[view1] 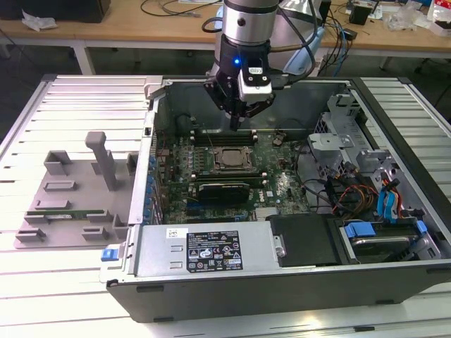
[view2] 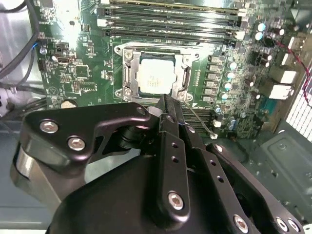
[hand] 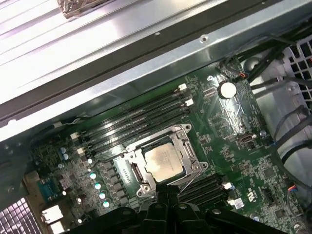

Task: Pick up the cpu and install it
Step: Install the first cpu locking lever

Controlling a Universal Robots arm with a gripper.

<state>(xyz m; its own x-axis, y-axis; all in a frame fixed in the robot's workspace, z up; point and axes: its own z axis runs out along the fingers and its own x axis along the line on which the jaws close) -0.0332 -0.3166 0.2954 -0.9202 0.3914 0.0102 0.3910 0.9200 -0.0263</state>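
The cpu (view1: 230,158) lies flat inside the square socket frame (view1: 215,160) on the green motherboard, in the open computer case. Its silvery top shows in the second wrist view (view2: 156,78) and in the first wrist view (hand: 163,163). My gripper (view1: 238,121) hangs above the board, a little behind the socket and clear of the cpu. Its black fingers (view2: 170,122) are pressed together with nothing between them, and in both wrist views their tips point just beside the socket's edge (hand: 168,189).
Memory slots (view1: 211,134) run behind the socket and a black module (view1: 224,190) lies in front of it. The case walls (view1: 151,134) surround the board, with drive bays and cables (view1: 366,190) on the exterior view's right. A grey fixture tray (view1: 77,190) sits outside, left.
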